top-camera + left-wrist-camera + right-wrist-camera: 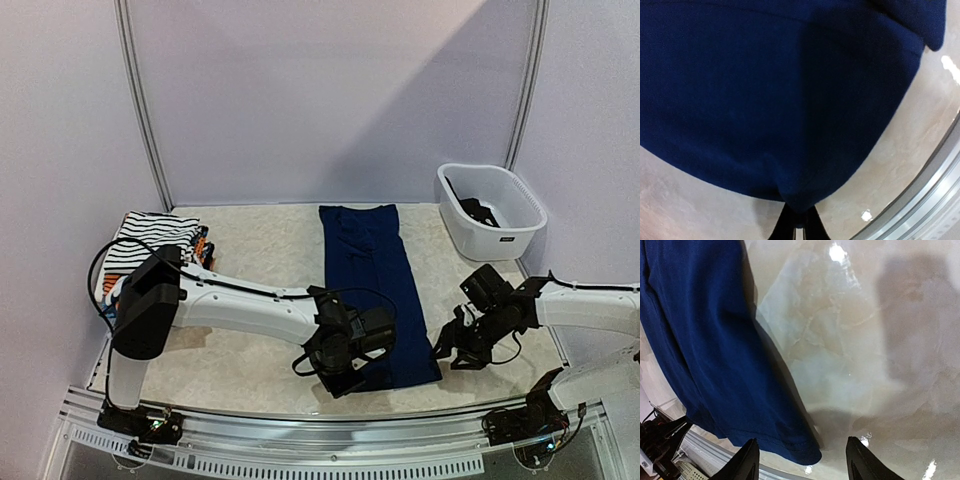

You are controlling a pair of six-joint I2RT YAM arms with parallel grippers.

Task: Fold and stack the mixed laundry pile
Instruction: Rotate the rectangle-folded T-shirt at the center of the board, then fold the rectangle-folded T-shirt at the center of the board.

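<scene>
Pale lilac walls (330, 90), marbled tabletop (262, 248)

Item count on the counter (260, 350):
- one navy blue garment (372, 290)
- one black-and-white striped garment (145, 245)
- one orange-printed garment (203, 243)
- one white plastic tub (497, 240) holding one dark item (478, 210)
- two tools: left tool (799, 230) and right tool (802, 462)

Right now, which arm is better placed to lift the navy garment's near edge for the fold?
Left: the left claw is shut on the navy garment's near hem. The right claw hangs open by its corner, gripping nothing.
</scene>
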